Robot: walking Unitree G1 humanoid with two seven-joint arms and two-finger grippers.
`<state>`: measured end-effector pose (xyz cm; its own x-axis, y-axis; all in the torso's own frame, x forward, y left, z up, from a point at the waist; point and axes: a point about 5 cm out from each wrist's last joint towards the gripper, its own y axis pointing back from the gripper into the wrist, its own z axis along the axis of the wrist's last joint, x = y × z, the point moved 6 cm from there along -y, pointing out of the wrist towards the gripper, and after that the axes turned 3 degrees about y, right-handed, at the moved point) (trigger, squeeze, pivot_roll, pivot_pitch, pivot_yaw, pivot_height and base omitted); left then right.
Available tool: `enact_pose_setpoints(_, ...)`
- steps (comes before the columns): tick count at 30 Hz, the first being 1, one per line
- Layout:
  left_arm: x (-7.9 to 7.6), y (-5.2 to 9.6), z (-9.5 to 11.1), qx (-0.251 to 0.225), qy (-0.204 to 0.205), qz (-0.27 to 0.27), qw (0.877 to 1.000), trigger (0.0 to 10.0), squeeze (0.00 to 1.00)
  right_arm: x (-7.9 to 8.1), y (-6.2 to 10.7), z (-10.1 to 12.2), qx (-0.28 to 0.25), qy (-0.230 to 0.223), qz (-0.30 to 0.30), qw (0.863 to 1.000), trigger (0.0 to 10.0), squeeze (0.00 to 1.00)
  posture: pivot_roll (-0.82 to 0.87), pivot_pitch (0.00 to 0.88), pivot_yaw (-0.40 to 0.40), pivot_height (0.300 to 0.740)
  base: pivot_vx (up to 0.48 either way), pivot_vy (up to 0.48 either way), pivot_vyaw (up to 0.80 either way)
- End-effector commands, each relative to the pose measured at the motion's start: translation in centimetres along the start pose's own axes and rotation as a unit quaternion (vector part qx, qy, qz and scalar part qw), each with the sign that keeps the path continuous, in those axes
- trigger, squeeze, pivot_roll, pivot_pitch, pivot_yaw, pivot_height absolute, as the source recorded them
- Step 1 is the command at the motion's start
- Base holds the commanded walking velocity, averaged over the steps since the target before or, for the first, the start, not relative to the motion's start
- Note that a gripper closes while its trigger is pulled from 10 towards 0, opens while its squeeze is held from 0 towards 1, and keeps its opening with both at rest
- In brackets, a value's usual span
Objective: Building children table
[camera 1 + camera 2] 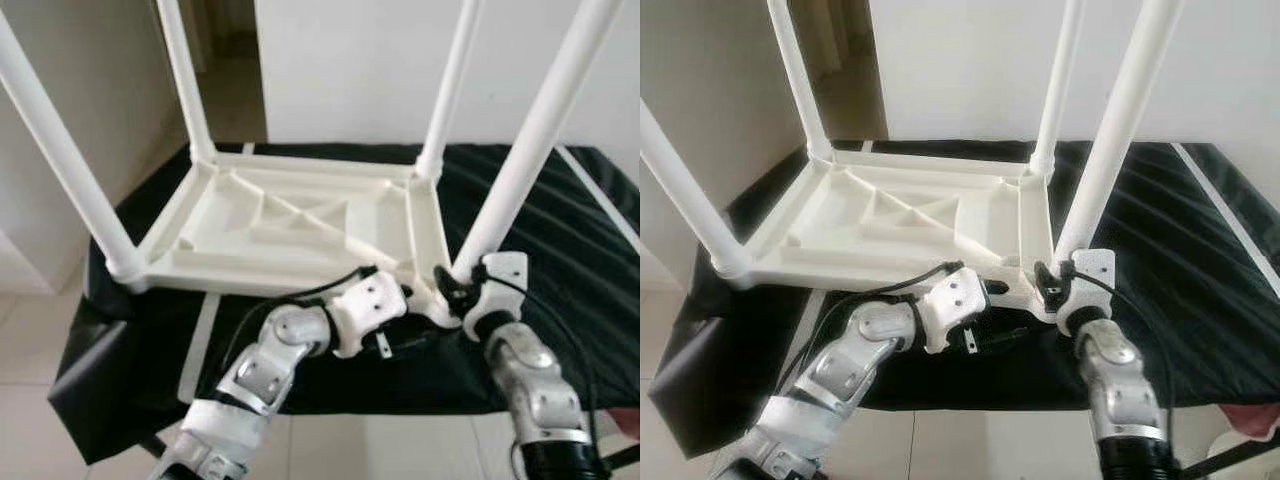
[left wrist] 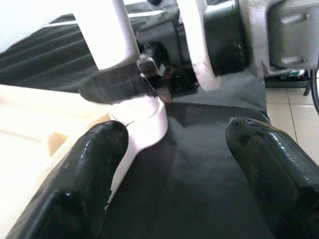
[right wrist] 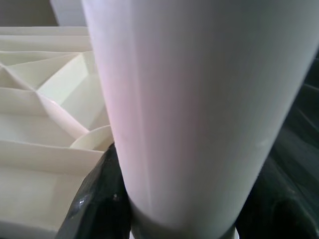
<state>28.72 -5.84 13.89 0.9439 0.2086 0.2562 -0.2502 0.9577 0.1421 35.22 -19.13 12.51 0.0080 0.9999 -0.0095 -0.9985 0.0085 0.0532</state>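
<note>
1. Pincer on our right (image 1: 1050,285) is clamped on the near right leg (image 1: 1110,150) at its base, where the leg meets the corner socket (our right wrist view has the white tube between two black fingers (image 3: 97,199)).
2. Our left pincer (image 1: 425,290) sits at the same corner, just beside the right one, with its fingers (image 2: 84,174) spread wide and holding nothing; one finger touches the rim by the socket (image 2: 144,119), the other lies over bare cloth.
3. We see the table (image 1: 290,225) upside down, its ribbed underside facing up, resting on a black cloth (image 1: 560,250) that covers the desk.
4. All four white legs stand up from its corners: the near left leg (image 1: 60,150), the far left leg (image 1: 185,80), the far right leg (image 1: 450,90) and the gripped one.
5. Pale floor tiles (image 1: 30,340) lie to our left of the cloth.
</note>
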Motion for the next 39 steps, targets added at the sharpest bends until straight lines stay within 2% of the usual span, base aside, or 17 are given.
enact_pose_setpoints(1, 0.1, 0.5, -0.5, 0.011, 0.001, 0.006, 1.000, 10.0, 0.00, 0.1, 0.3, -1.7, 0.036, -0.033, -0.042, 0.998, 10.0, 0.00, 0.00, 0.000, -0.016, 0.740, 0.000, 0.000, 0.00)
enact_pose_setpoints(3, 0.1, 0.7, -0.5, 0.012, 0.001, 0.006, 1.000, 10.0, 0.00, 0.4, 0.4, -1.8, 0.038, -0.038, -0.049, 0.997, 10.0, 0.00, 0.00, 0.000, -0.016, 0.740, 0.000, 0.000, 0.00)
enact_pose_setpoints(5, 0.0, 0.9, -0.8, 0.015, 0.004, 0.009, 1.000, 10.0, 0.00, 0.7, 0.4, -1.9, 0.041, -0.055, -0.097, 0.993, 10.0, 0.00, 0.01, 0.000, -0.020, 0.740, 0.000, 0.000, 0.00)
enact_pose_setpoints(6, 0.0, 0.9, -0.8, 0.015, 0.004, 0.009, 1.000, 10.0, 0.00, 0.7, 0.4, -1.9, 0.041, -0.055, -0.097, 0.993, 10.0, 0.00, 0.01, 0.000, -0.020, 0.740, 0.000, 0.000, 0.00)
enact_pose_setpoints(7, 0.1, 1.1, -1.0, 0.017, 0.008, 0.012, 1.000, 10.0, 0.00, 0.4, 0.5, -2.0, 0.043, -0.074, -0.159, 0.984, 10.0, 0.00, 0.02, 0.000, -0.026, 0.740, 0.000, 0.000, 0.00)
enact_pose_setpoints(8, 0.1, 1.1, -1.0, 0.017, 0.008, 0.012, 1.000, 10.0, 0.00, 0.4, 0.5, -2.0, 0.043, -0.074, -0.159, 0.984, 10.0, 0.00, 0.02, 0.000, -0.026, 0.740, 0.000, 0.000, 0.00)
enact_pose_setpoints(11, 0.2, 1.2, -1.1, 0.020, 0.013, 0.020, 1.000, 10.0, 0.00, 0.4, 0.7, -1.6, 0.038, -0.089, -0.209, 0.973, 10.0, 0.00, 0.01, 0.000, -0.024, 0.740, 0.000, 0.000, 0.00)
enact_pose_setpoints(15, 0.4, 1.2, -1.2, 0.021, 0.016, 0.026, 0.999, 10.0, 0.00, 1.0, 0.6, -0.8, 0.026, -0.077, -0.191, 0.978, 10.0, 0.00, 0.01, 0.000, -0.024, 0.740, 0.000, 0.000, 0.00)
enact_pose_setpoints(20, 0.7, 1.3, -1.0, 0.021, 0.011, 0.029, 0.999, 10.0, 0.00, 1.2, 0.9, -1.2, 0.034, -0.070, -0.192, 0.978, 10.0, 0.00, 0.02, 0.000, -0.034, 0.740, 0.000, 0.000, 0.00)
enact_pose_setpoints(24, 0.9, 1.3, -0.9, 0.020, 0.011, 0.035, 0.999, 10.0, 0.00, 1.4, 0.6, -0.7, 0.023, -0.059, -0.191, 0.980, 10.0, 0.00, 0.02, 0.000, -0.042, 0.740, 0.000, 0.000, 0.00)
enact_pose_setpoints(25, 1.0, 1.3, -0.9, 0.019, 0.011, 0.036, 0.999, 10.0, 0.00, 1.3, 0.5, -0.6, 0.021, -0.058, -0.190, 0.980, 10.0, 0.94, 0.03, 0.000, -0.044, 0.740, 0.000, 0.000, 0.00)
enact_pose_setpoints(26, 0.9, 1.3, -0.8, 0.018, 0.012, 0.037, 0.999, 10.0, 0.00, 1.2, 0.5, -0.5, 0.019, -0.055, -0.188, 0.980, 10.0, 1.00, 0.03, 0.000, -0.045, 0.740, 0.000, 0.000, 0.00)
enact_pose_setpoints(36, 1.0, 1.4, -0.9, 0.018, 0.013, 0.044, 0.999, 10.0, 0.00, 0.9, 0.5, 0.4, -0.015, -0.036, -0.137, 0.990, 10.0, 1.00, 0.04, 0.000, -0.055, 0.740, 0.000, 0.000, 0.00)
enact_pose_setpoints(37, 1.1, 1.4, -0.9, 0.019, 0.012, 0.044, 0.999, 10.0, 0.00, 1.0, 0.4, 0.6, -0.025, -0.030, -0.103, 0.994, 10.0, 1.00, 0.05, 0.000, -0.057, 0.740, 0.000, 0.000, 0.00)
enact_pose_setpoints(39, 1.1, 1.4, -0.8, 0.018, 0.012, 0.045, 0.999, 10.0, 0.00, 1.0, 0.4, 0.7, -0.029, -0.029, -0.088, 0.995, 10.0, 1.00, 0.05, 0.000, -0.058, 0.740, 0.000, 0.000, 0.00)
